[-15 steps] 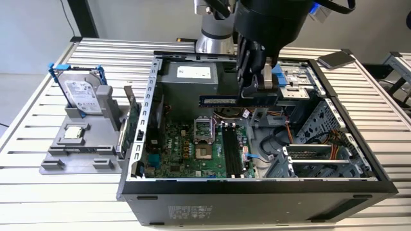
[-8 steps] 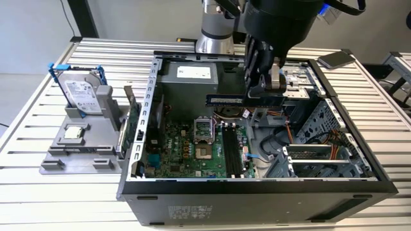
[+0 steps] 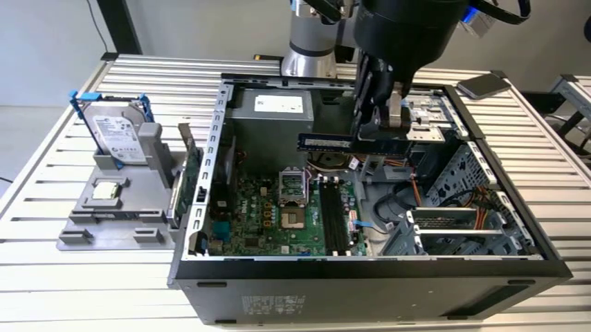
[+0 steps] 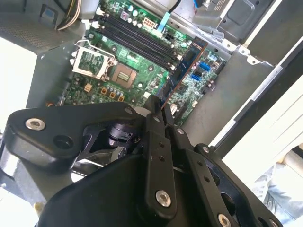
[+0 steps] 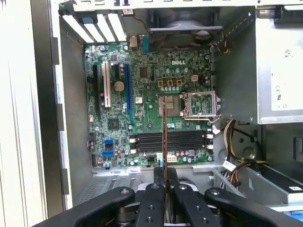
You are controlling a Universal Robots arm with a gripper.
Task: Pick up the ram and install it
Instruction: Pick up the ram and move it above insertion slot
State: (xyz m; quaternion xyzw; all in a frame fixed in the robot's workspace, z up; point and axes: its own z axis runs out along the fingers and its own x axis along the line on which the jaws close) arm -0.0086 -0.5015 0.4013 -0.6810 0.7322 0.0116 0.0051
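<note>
Exterior view, gripper: the gripper [image 3: 378, 138] hangs over the open computer case [image 3: 369, 266], near its rear wall, with its fingers clamped on the ram.
Exterior view, ram: the ram [image 3: 325, 142] is held level in the air, one end sticking out from the fingers toward the exterior view's left. It is above the green board [image 3: 268, 221] and apart from it.
Exterior view, slots: the long black slots [image 3: 333, 221] lie on the board near the case's front edge, with nothing seated in them.
Exterior view, table: the case sits on a slatted table [image 3: 93, 290]. Near the table's edge at the exterior view's left, a grey holder [image 3: 111, 207] carries a hard drive [image 3: 118, 135] standing upright. A large green card [image 3: 189, 183] stands beside the case wall.
Second wrist view, gripper: the fingers of the gripper [image 4: 161, 113] press together on the middle of the ram [image 4: 187, 71], which reaches out over the board [image 4: 132, 71].
Second wrist view, slots: the slots [image 4: 137, 40] run crosswise to the ram, beside the processor socket [image 4: 125, 73].
First wrist view, ram: the ram [image 5: 164, 137] shows edge-on as a thin line rising from the closed gripper [image 5: 164, 182], crossing the slots [image 5: 184, 139].
First wrist view, case: a fan [image 5: 184, 28] sits at the far wall and a grey power supply [image 5: 279, 71] beside the board [image 5: 151, 94].
</note>
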